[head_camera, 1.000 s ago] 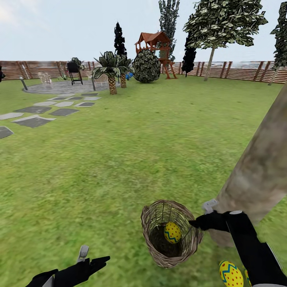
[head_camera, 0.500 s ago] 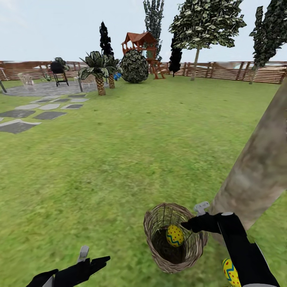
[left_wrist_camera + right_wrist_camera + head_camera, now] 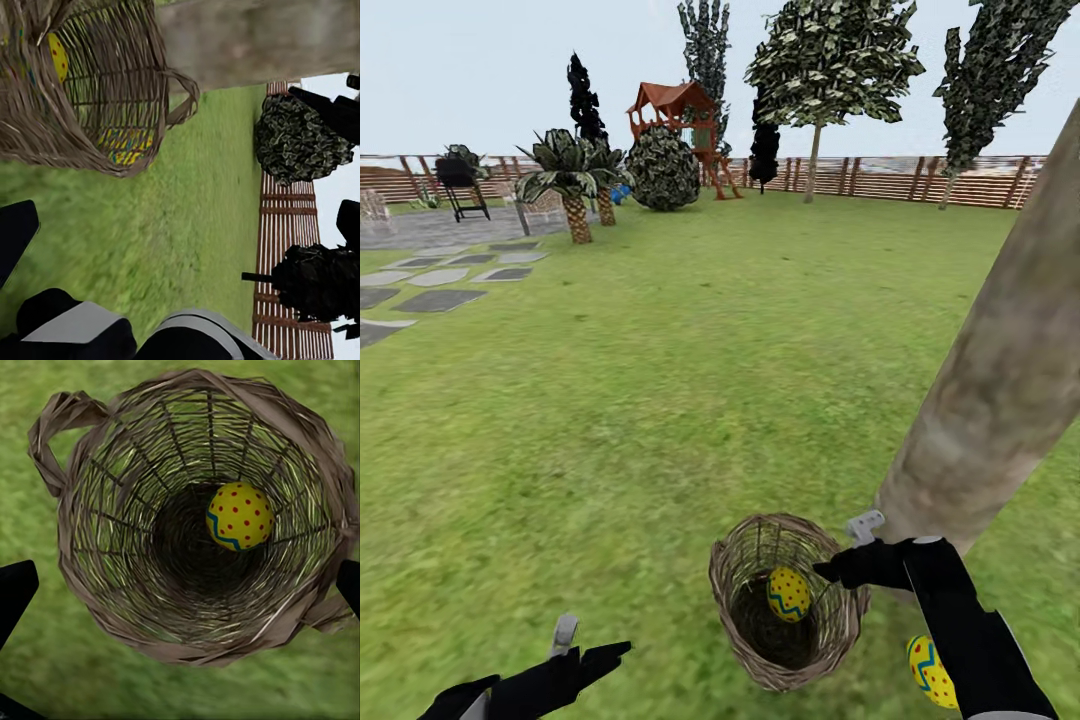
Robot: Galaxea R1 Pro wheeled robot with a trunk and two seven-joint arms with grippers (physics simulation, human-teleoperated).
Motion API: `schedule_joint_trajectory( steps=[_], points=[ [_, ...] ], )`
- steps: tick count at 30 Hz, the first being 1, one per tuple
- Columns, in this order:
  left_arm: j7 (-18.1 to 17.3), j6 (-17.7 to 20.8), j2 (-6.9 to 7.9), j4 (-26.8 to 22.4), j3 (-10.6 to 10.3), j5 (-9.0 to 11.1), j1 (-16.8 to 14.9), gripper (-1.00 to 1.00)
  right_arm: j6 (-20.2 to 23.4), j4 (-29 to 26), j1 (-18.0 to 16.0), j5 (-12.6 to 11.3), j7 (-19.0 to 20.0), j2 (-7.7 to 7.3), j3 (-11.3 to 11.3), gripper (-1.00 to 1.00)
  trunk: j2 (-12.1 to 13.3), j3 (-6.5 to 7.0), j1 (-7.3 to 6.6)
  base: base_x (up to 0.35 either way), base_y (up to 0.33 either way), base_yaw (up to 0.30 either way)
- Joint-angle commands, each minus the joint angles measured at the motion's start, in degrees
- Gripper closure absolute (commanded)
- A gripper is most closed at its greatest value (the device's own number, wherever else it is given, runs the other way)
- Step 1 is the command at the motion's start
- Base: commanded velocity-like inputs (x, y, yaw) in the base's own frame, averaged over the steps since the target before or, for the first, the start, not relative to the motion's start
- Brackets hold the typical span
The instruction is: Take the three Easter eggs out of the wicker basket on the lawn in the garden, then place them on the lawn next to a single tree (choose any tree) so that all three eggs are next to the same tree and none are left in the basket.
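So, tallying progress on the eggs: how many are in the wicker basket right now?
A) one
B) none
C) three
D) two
A: the right wrist view looks straight into the wicker basket and shows a single Easter egg inside.

— That egg on the grass (image 3: 930, 672), can you see all of it?
— No, the right arm (image 3: 970, 640) covers its side.
— And the tree (image 3: 1000, 380)?
— Trunk runs off the frame; its foot sits behind the right arm.

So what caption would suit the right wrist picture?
One Easter egg left inside the wicker basket on the lawn, seen from directly above.
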Motion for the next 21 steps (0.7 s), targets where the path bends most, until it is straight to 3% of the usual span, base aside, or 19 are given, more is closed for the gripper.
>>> schedule_joint_trajectory(
  steps=[1,6,8,9,12,14,18,21],
  points=[
    [-0.18,0.61,0.43,-0.19,-0.02,0.56,-0.04,-1.00,0.09,0.02,-0.04,0.59,0.59,0.01,-0.06,-1.00,-0.03,-0.05,0.00,0.000,0.000,-0.020],
    [-1.62,0.84,3.33,-0.67,4.17,0.68,-0.12,-1.00,0.08,0.74,-0.04,0.59,0.59,0.11,-0.06,-1.00,-0.03,-0.05,0.00,0.000,0.000,-0.200],
    [-3.86,0.78,4.72,-0.51,4.74,0.69,-0.12,-1.00,0.02,1.78,-0.04,0.60,0.59,0.37,0.27,-1.00,-0.03,-0.05,0.00,0.000,0.000,-0.255],
    [-7.30,0.71,5.49,-0.24,5.02,0.56,-0.12,-1.00,-0.04,3.15,-0.04,0.65,0.54,0.96,1.06,-1.00,-0.03,-0.05,0.00,0.000,0.000,-0.263],
    [-11.36,0.58,6.00,-0.04,5.20,0.46,-0.12,-1.00,-0.14,4.84,-0.04,0.53,-2.17,1.71,2.05,-1.00,-0.03,-0.05,0.00,0.000,0.000,-0.266],
    [-11.92,0.56,6.05,0.01,5.19,0.45,-0.12,-1.00,-0.22,5.22,-0.04,0.32,-4.92,1.98,2.21,-1.00,-0.03,-0.05,0.00,0.000,0.000,-0.273],
    [-12.17,0.55,6.00,-0.02,5.14,0.44,-0.12,-1.00,-0.69,7.96,-0.04,0.46,-7.12,4.80,2.42,-1.00,-0.03,-0.05,0.00,0.092,0.083,-0.278],
    [-12.15,0.55,5.90,-0.03,5.12,0.44,-0.12,-1.00,-0.83,9.42,-0.04,0.43,-7.89,5.30,3.54,-1.00,-0.03,-0.05,0.00,0.169,0.134,-0.199]
  ],
)
